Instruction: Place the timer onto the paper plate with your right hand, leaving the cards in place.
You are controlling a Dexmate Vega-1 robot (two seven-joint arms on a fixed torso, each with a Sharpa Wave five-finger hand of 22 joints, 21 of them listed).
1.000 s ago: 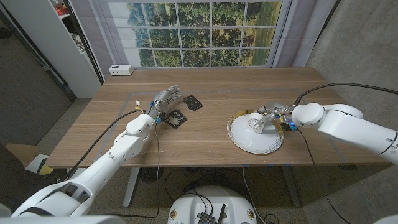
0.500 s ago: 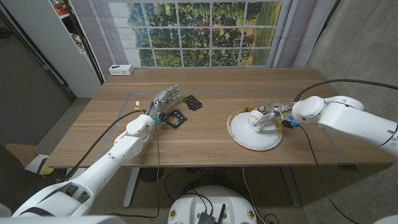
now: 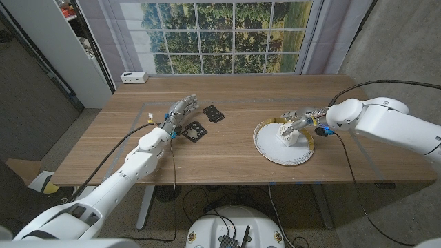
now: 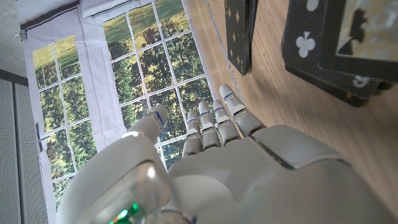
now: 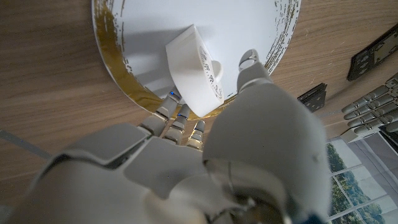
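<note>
The right arm enters from the right edge of the head view and bends toward centre frame, its right hand (image 3: 301,118) poised over the upper right rim of the paper plate (image 3: 265,148). The fingers (image 3: 292,114) stretch out toward the left of the frame, released and holding nothing; in the right wrist view the right hand (image 5: 186,155) sits just beside the timer (image 5: 194,67), the fingers partly hidden behind it, so whether they brush it cannot be told.

The left arm runs up from the lower left corner, and the left hand (image 3: 179,110) sits left of centre with fingers extended and apart, empty, just beside the cards (image 3: 196,130). The left wrist view shows the left hand (image 4: 211,162) from behind with the cards (image 4: 329,43) cut off at the frame's upper right.

The timer (image 3: 285,132) is a small white rounded block with a knob on its face, standing on the white, gold-rimmed plate right of centre on the wooden worktop (image 3: 227,162). Its markings are too small to read.
</note>
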